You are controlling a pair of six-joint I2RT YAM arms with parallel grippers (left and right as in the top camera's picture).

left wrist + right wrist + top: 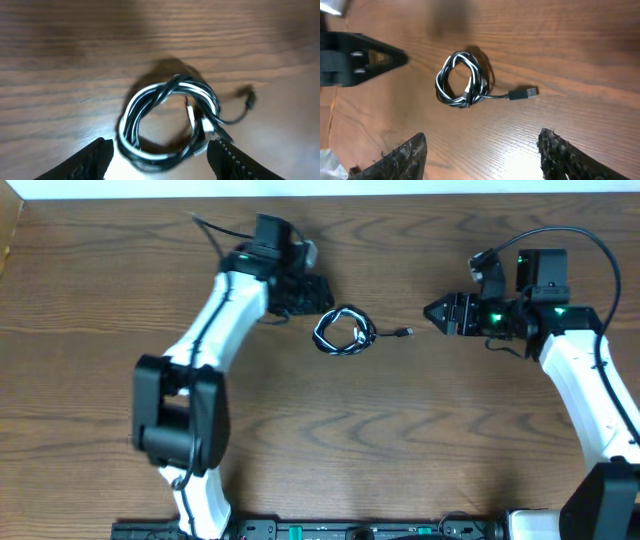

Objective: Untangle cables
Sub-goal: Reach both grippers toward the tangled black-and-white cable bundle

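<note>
My left claw (161, 148) is spread, and the two dark fingers (95, 160) sit at the bottom corners of my wrist view with nothing gripped between them. Right ahead of that gap lie the cables (165, 91), a black cord and a white cord wound together into one small ring flat on the table (60, 60). The strands cross over each other at the top of the ring. The picture is soft here, so I can't follow which cord goes over which.

Over to my right claw (482, 136): jaws apart too, rough-edged fingertips (555, 150) low in the frame, empty. It hangs back from the bundle (479, 80), which lies on bare wood further out. A thin black tail runs from the ring's right side to a plug (525, 93) lying flat on the wood, clear of the loops. In the top left corner of this view I can see my other claw's pointed tip, near the ring but not on it.

From above, the ring (342, 330) sits mid-table between my arms. My left claw (318, 295) is just beside it on the far side. My right claw (432, 312) is further off, with the loose plug (404, 332) lying between it and the ring.
</note>
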